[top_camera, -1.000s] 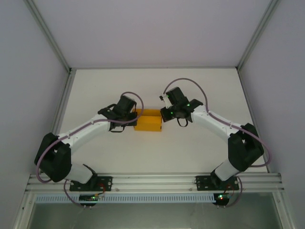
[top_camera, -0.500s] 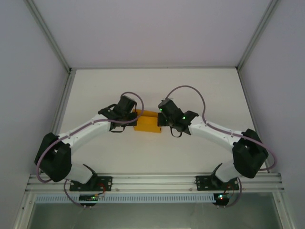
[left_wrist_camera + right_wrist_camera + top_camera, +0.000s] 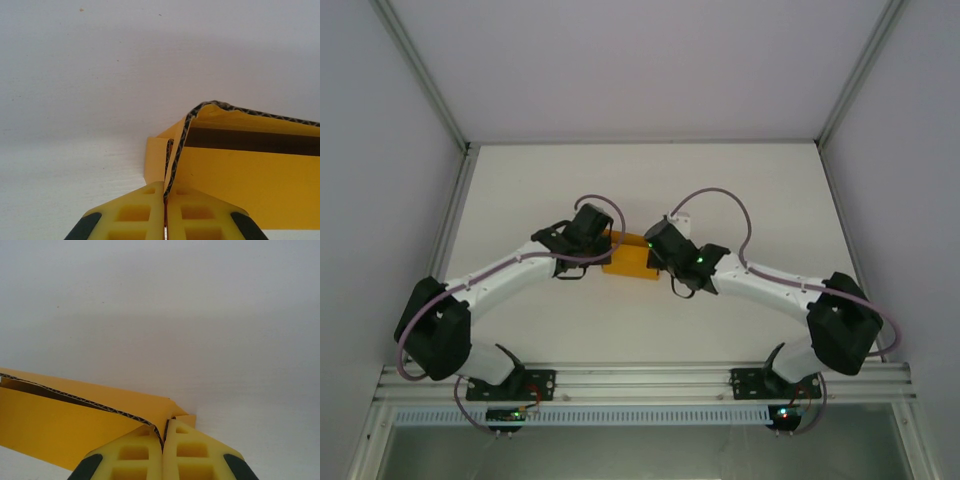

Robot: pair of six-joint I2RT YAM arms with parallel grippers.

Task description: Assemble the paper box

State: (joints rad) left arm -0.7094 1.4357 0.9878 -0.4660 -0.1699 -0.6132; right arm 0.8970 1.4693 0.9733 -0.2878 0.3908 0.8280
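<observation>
1. Left hand point(image 3: 165, 194) has its pads shut together on one thin card wall at the left end of the paper box point(image 3: 628, 262). The right hand point(image 3: 163, 429) is clamped the same way on a wall at the right end.
2. Desk point(image 3: 650, 180): the box is near its middle, between the two hands. Whether the box rests on the surface or hangs just above it cannot be told. If it hangs, a lost grip on either side would let that end drop and swing.
3. Box body: it is held at both ends at once, so any arm motion not matched by the other arm loads the card.
   - Pulling apart would likely tear it at a crease.
   - Pushing together would likely buckle the long panel.
   - Twisting would skew the shell out of square.
4. Gripped walls: each is a single layer of corrugated card, and the one in the left wrist view is bent close to the pads. Hard clamping there may crush the flutes and leave a false crease.
5. Contact strip: only a narrow edge of card lies between the fingers point(image 3: 135, 215). A sideways tug may slide it free.
</observation>
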